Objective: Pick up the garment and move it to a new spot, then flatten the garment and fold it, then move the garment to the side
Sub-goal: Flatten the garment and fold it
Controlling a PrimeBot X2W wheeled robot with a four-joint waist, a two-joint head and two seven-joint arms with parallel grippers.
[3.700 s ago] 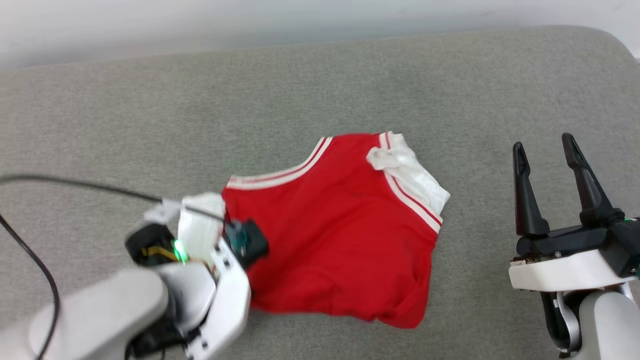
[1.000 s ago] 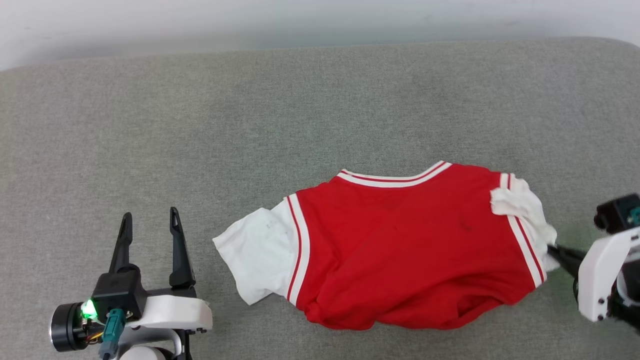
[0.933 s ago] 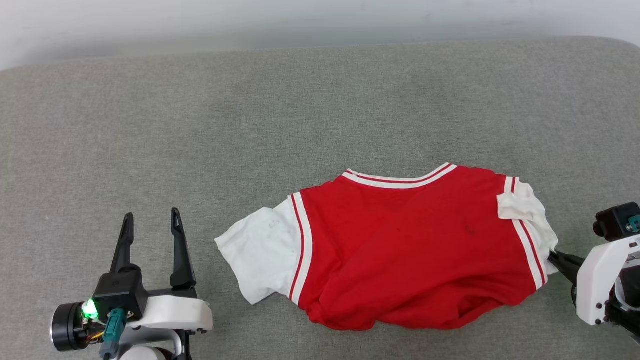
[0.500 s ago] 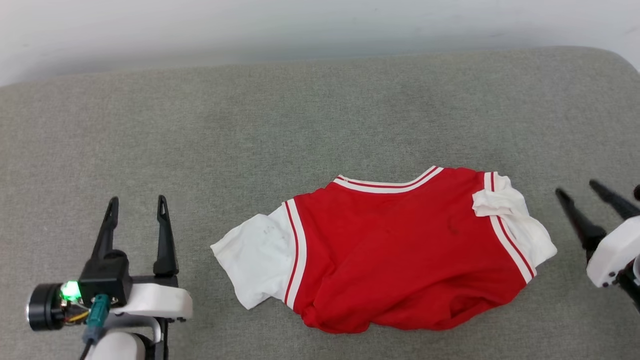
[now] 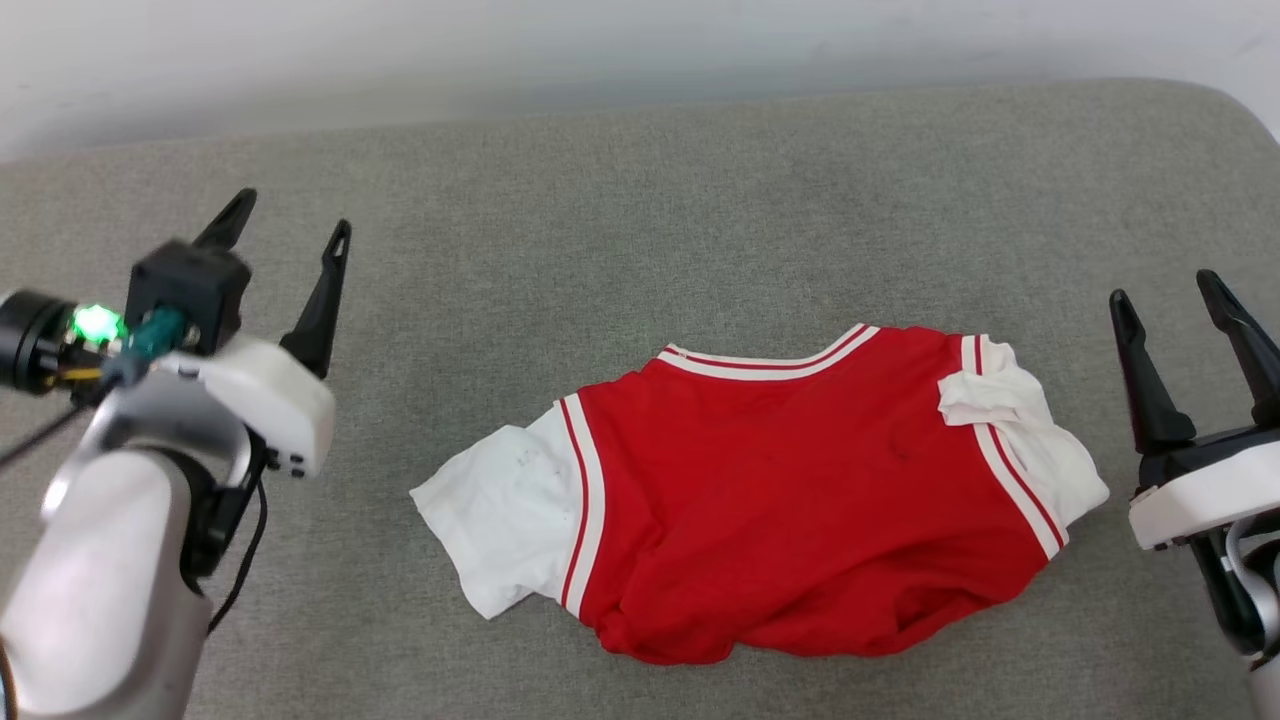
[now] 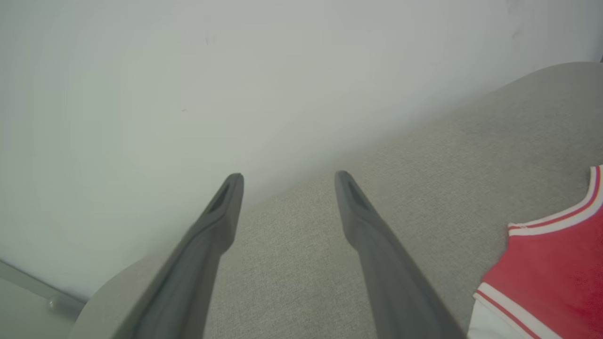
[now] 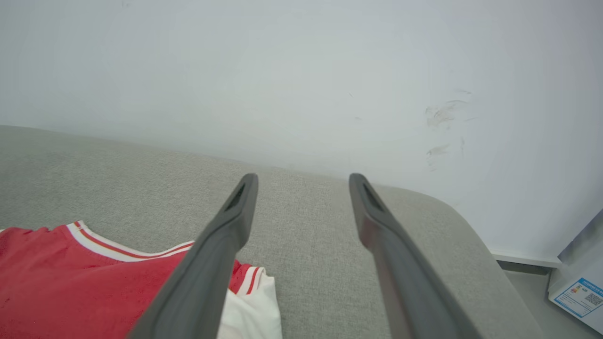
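My left gripper [image 5: 290, 215] hangs empty, fingers apart; the garment [image 5: 790, 500] lies to its right, between it and my right gripper [image 5: 1163, 290], also spread wide and holding nothing. The sleeve [image 5: 1010, 420] nearest my right gripper is bunched and the hem [image 5: 700, 645] curls under, so folding now could, I judge, lock in creases. Beneath is a grey fabric cushion [image 5: 640, 200], with a plain pale wall [image 5: 600, 40] beyond both grippers.

At centre frame the jersey T-shirt [image 5: 800, 520] is red with white sleeves and red-white striped trim, on a flecked grey cushion [image 5: 640, 220] below a white wall [image 5: 500, 40].
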